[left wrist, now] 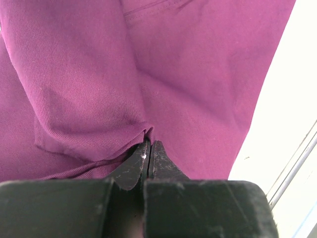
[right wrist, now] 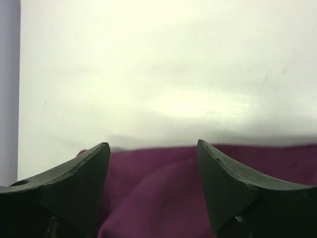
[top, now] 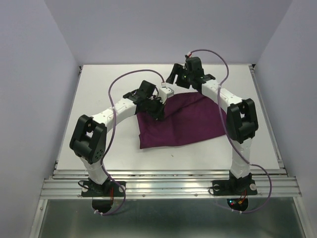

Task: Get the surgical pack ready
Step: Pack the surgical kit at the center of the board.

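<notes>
Plainly, the plum-purple cloth [top: 183,121] lay rumpled and partly folded over itself, reaching from one pincer to the other. The left pincer [left wrist: 149,144] was clamped on a fold at the cloth's edge (its fingertips nearly met, with fabric bunched right at them), and the rest of the cloth spread ahead of it. The right pincer [right wrist: 153,146] stood wide apart with nothing in its grip, the cloth's far edge lying just beneath its fingertips. Beyond them stretched the bare white table [right wrist: 148,74].
</notes>
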Robot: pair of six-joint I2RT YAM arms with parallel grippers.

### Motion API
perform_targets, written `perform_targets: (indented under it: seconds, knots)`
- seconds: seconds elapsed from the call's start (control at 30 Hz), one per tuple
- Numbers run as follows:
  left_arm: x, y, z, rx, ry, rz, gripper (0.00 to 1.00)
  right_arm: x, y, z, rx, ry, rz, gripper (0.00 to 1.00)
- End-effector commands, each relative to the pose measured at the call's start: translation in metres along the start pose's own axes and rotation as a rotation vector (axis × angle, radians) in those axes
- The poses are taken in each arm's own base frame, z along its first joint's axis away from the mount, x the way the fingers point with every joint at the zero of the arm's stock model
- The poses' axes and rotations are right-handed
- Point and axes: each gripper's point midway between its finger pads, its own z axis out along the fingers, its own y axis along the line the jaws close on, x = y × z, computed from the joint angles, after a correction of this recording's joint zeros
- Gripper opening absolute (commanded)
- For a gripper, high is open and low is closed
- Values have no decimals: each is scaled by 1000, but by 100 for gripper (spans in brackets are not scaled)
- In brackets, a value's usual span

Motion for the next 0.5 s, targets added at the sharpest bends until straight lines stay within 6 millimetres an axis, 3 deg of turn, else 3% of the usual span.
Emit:
perform_targets:
  seconds: [0.0, 0.13, 0.2, 0.33, 0.47]
  knots:
    - [-1, -17, -11, 53, -12, 19, 0, -7, 4, 24, 0, 31, -109, 77]
    - [-1, -16, -10, 45, -9, 19, 0, -1, 2, 51, -32, 127, -118, 77]
    - [-1, -15, -10, 41, -10, 19, 0, 10, 7, 53, -80, 187, -129, 77]
    - [-2, -13, -9, 35, -6, 15, 0, 25, 9, 44, -136, 258, -120, 77]
    - [-1, -12, -7, 32, -2, 11, 0, 39, 16, 22, -217, 314, -113, 74]
